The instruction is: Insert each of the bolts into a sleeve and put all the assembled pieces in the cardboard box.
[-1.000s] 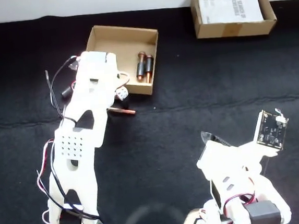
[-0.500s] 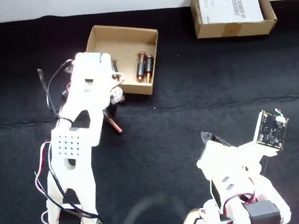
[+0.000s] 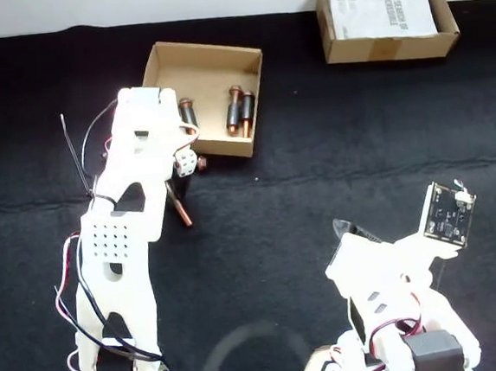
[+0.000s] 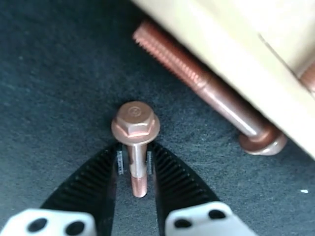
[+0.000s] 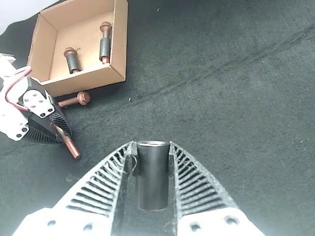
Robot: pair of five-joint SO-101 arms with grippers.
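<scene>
My left gripper [image 3: 177, 198] is shut on a copper bolt [image 3: 182, 212] just in front of the open cardboard box [image 3: 161, 65]. In the left wrist view the fingers [image 4: 103, 169] clamp the bolt's shank [image 4: 134, 156], with its hex head [image 4: 135, 120] past the tips. A second loose bolt [image 4: 206, 93] lies on the cloth against the box's front wall [image 4: 231, 59]. Three assembled pieces [image 3: 235, 110] lie in the box. At the front right, my right gripper [image 5: 151, 147] is shut on a dark steel sleeve [image 5: 151, 174] held above the cloth.
A second cardboard box [image 3: 390, 47] with a white booklet in it stands at the back right. Black cloth [image 3: 331, 143] covers the table between the two arms. The left arm's loose wires [image 3: 76, 157] hang on its left side.
The left arm has swung left with the bolt; the bolt turned from pointing right to pointing toward the table's front. An assembled piece in the box became visible. The right arm kept still.
</scene>
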